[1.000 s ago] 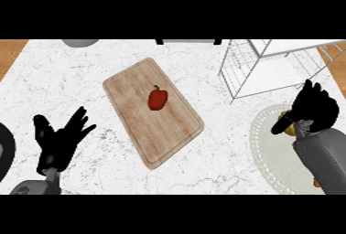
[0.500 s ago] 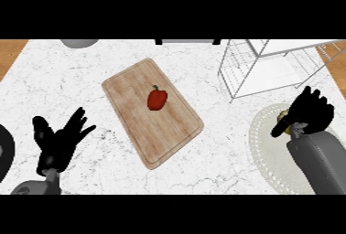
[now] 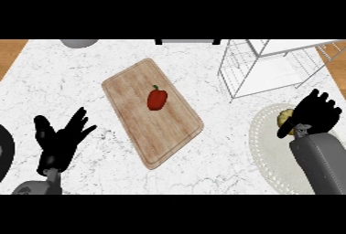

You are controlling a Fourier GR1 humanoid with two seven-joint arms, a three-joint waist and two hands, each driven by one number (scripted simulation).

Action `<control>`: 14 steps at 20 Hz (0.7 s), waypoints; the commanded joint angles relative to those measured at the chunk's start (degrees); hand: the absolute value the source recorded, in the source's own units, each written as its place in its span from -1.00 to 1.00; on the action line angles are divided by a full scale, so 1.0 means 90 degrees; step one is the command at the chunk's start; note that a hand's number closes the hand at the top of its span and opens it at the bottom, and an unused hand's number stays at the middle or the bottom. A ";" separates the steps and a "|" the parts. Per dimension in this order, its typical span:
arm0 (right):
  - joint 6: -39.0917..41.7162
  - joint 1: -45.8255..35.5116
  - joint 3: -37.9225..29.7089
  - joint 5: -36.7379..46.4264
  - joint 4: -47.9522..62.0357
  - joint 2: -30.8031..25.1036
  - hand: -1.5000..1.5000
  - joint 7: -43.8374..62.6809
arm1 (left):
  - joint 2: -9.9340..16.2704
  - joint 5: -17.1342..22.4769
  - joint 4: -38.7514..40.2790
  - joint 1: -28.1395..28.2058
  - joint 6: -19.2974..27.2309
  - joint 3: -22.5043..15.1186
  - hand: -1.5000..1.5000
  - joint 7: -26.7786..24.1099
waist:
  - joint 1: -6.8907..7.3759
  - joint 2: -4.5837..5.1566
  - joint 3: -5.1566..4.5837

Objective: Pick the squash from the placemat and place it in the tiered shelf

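Note:
The yellow squash [image 3: 286, 118] lies on the round whitish placemat [image 3: 267, 148] at the right of the counter. My right hand [image 3: 316, 113] sits on its right side, fingers extended and the thumb across its front, so most of it is hidden. The white wire tiered shelf [image 3: 265, 68] stands just beyond, at the upper right. Near the lower left, my left hand [image 3: 62, 139] rests open with fingers up and holds nothing.
A wooden cutting board [image 3: 145, 123] lies slanted in the middle with a red bell pepper [image 3: 157, 98] on it. A grey round object [image 3: 79, 43] sits at the far edge, and a dark curved rim [image 3: 4, 153] shows at the left edge.
My right hand has stayed at the squash and its fingers are still extended. The squash, the board and my left hand have stayed put.

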 commanded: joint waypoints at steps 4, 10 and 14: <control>-0.0604 -0.0069 -0.0463 0.0413 0.0647 0.0267 -1.00 -0.0119 | -0.0239 -0.0363 0.0244 0.0211 -0.0037 -0.0025 0.00 -0.0223 | 0.0015 0.0028 -0.0022; -0.0632 -0.0475 -0.0824 0.0539 0.1583 0.0391 -1.00 -0.0744 | -0.0112 -0.0287 -0.0291 0.0104 -0.0157 0.0257 0.00 0.0484 | 0.0031 0.0030 -0.0021; 0.0578 -0.0137 -0.0405 0.0149 0.1631 0.0331 1.00 -0.1356 | -0.0331 -0.0285 -0.0047 0.0202 -0.0177 0.0114 0.00 0.0082 | 0.0035 0.0037 -0.0023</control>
